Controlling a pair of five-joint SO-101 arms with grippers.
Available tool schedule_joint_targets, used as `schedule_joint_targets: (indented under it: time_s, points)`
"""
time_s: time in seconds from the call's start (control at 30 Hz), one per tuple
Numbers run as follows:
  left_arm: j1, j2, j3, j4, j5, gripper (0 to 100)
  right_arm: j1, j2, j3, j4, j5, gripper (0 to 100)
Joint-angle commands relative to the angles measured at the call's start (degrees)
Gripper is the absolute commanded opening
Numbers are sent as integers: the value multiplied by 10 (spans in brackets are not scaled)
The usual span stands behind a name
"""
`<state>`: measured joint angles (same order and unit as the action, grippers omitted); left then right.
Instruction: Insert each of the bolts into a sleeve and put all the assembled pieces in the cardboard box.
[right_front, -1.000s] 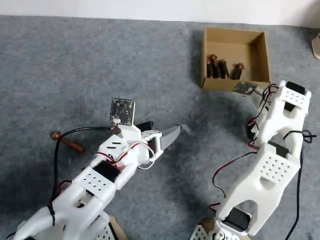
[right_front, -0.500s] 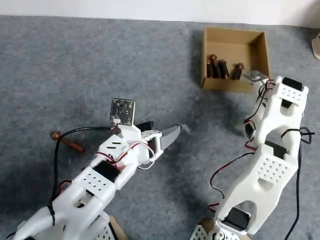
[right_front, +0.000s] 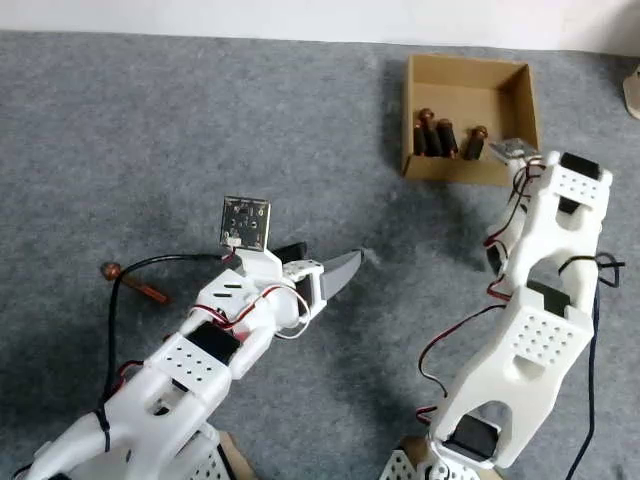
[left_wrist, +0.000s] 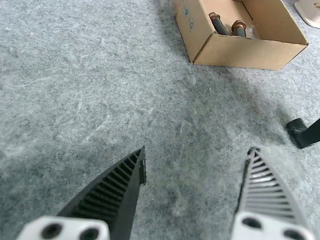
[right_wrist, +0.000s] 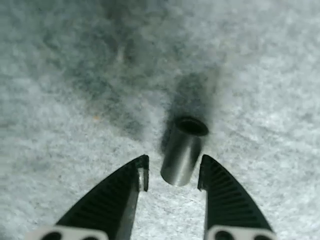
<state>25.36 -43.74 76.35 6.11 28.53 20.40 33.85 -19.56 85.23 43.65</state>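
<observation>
A dark metal sleeve (right_wrist: 182, 150) lies on the grey carpet, open end facing away. My right gripper (right_wrist: 172, 172) is open, its fingertips on either side of the sleeve's near end. The right arm (right_front: 555, 230) stands folded just in front of the cardboard box (right_front: 525, 100), which holds several assembled pieces (right_front: 440, 135). A loose copper-headed bolt (right_front: 135, 285) lies on the carpet at the left, beside the left arm's cable. My left gripper (right_front: 330, 262) is open at mid-table with nothing in it; its wrist view shows its fingertips (left_wrist: 140, 160) wide apart and the box (left_wrist: 240, 50) farther off.
Grey carpet covers the table. A cream-coloured object (right_front: 632, 90) sits at the right edge beside the box. A dark part of the other arm (left_wrist: 302, 132) shows in the left wrist view. Free carpet lies between the two arms and across the far left.
The right arm's wrist has shifted toward the box, its camera board now at the box's near wall. The left arm and the bolt have not moved.
</observation>
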Motion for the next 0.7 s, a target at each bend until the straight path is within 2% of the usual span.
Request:
schedule_joint_targets:
  time_s: [0.0, 0.33, 0.4, 0.5, 0.67]
  points:
    - [-4, 5, -29, -11, -2, 298, -13, -35, -1, -5, 12, 156]
    - [-7, 5, -29, -11, -2, 298, -11, 57, -7, -19, 11, 155]
    - [-7, 5, -30, -11, -2, 298, -11, 65, -7, -19, 11, 118]
    - [-8, 1, -32, -11, -2, 298, -13, 75, -7, -19, 11, 0]
    - [-47, 4, -65, -3, 4, 298, -15, 66, -5, 9, 11, 5]
